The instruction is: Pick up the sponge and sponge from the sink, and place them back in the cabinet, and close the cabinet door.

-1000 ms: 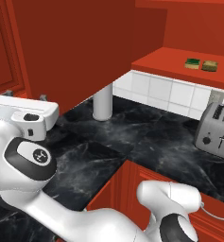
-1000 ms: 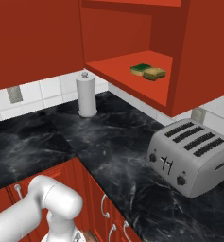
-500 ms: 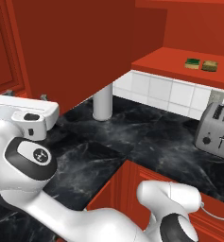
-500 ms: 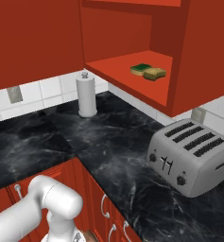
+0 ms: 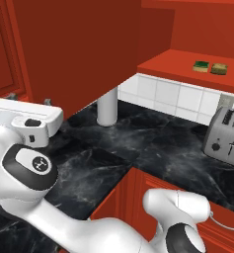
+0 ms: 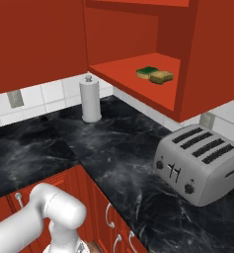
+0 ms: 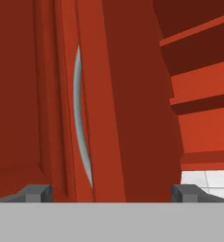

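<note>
1. The claw [image 7: 108, 191] faces the red door [image 7: 42, 94] close up, its two dark tips standing wide apart at the lower edge of the hand view, with nothing between them
2. Straight ahead of the claw, between the lines of its two tips, a curved silver handle [image 7: 81, 123] runs along the door near the door's edge
3. The left tip [image 7: 37, 191] sits below the door's recessed panel; the right tip [image 7: 186, 191] sits below the edge of the open cabinet [image 7: 198, 85]
4. To the claw's right in the hand view, past the door edge, the red shelves of the cabinet show, and a patch of white tile [image 7: 208, 178] just above the right tip
5. In the left base view the door [image 5: 5, 49] stands just above the white hand [image 5: 24, 118], and the claw's tips are visible to that camera
6. The two sponges lie side by side on the cabinet shelf [image 6: 133, 79], well away from the claw: the green sponge [image 6: 147, 72] and the tan sponge [image 6: 161, 76], touching or very nearly so
7. In the left base view the same pair sits far to the right of the hand, green one [image 5: 201, 66] left of the tan one [image 5: 218, 68]
8. Below the shelf, on the black counter [image 6: 113, 153], stand a white paper towel roll [image 6: 90, 99] by the tiled wall and a silver toaster [image 6: 200, 165], both apart from the claw
</note>
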